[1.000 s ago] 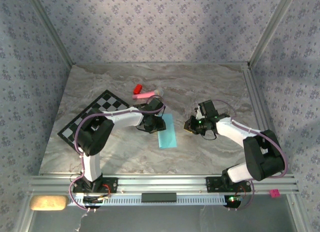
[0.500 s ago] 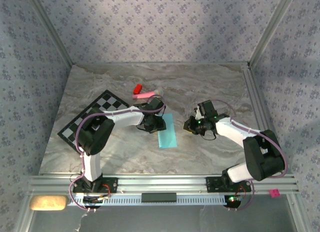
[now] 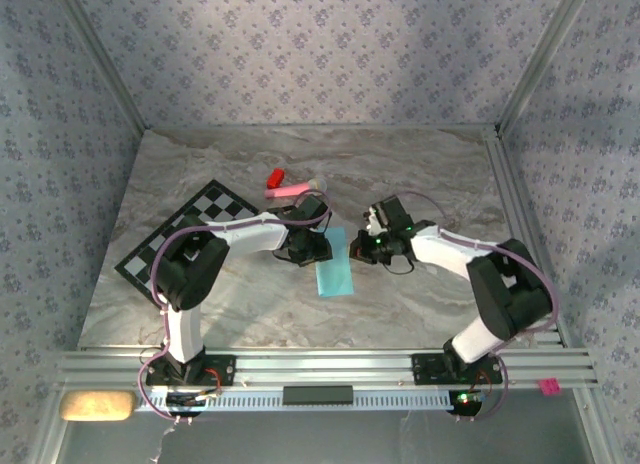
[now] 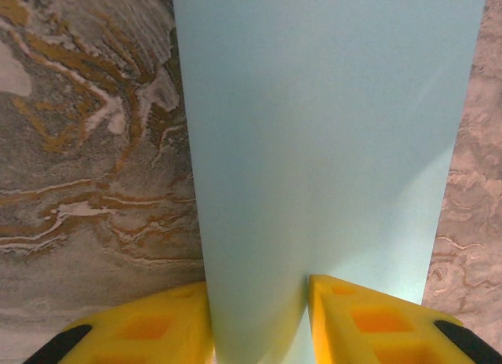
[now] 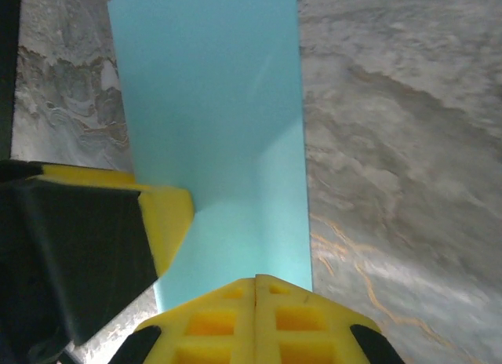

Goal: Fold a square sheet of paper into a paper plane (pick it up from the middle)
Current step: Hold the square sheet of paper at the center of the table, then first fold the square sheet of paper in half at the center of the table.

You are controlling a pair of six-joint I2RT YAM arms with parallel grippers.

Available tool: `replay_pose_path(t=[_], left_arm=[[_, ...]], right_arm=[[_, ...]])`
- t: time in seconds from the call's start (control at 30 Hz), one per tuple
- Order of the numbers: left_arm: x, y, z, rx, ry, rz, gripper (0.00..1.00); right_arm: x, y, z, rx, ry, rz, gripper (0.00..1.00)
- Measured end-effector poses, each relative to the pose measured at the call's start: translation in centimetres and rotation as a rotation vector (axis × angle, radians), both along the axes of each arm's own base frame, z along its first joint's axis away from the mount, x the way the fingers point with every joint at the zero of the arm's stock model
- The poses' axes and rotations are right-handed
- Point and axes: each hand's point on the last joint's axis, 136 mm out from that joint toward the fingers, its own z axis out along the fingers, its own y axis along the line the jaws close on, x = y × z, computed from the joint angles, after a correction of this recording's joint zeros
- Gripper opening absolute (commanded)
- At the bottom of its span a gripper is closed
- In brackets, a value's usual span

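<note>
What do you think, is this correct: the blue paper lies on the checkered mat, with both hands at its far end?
Not quite. The blue paper lies on the bare marble table, not on the checkered mat, which sits apart to its left, as the top external view shows. The left hand and right hand are at its two long sides, not at its far end.

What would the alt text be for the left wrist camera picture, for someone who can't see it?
A light-blue sheet of paper lies on a brown-veined marble table, its left side running between the left gripper's two yellow fingers.
</note>
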Motion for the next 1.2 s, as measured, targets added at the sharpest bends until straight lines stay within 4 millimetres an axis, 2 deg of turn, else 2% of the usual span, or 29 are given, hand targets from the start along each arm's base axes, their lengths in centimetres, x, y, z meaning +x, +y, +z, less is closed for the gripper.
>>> replay_pose_path(t=[0.2,0.37,0.7,0.87,1.07,1.1,1.2], left_arm=[[0.0,0.0,0.0,0.000,0.000,0.000,0.37],[0.0,0.0,0.0,0.000,0.000,0.000,0.37],[0.0,0.0,0.0,0.000,0.000,0.001,0.38],[0.1,-0.1,0.1,-0.008,-0.005,0.000,0.43],[0.0,0.3,1.1,-0.021,-0.044,0.003,0.50],[0.1,0.5,1.6,-0.025,-0.054,0.008,0.49],[0.4,1.2,3.7,-0.063,-0.096,0.024,0.39]], right_arm=[[0.3,1.8,-2.1,-0.042,0.022,0.060,0.01],[0.8,2.8,-2.5,-0.052,0.015,0.091,0.01],[1.1,2.7,-3.4,-0.091,0.001,0.109,0.01],[1.0,2.6,-3.5,-0.091,-0.011,0.122,0.01],[1.0,2.7,-3.6,-0.085,-0.016,0.126,0.01],[1.0,2.7,-3.6,-0.085,-0.015,0.126,0.01],[1.0,2.7,-3.6,-0.086,-0.015,0.125,0.00]])
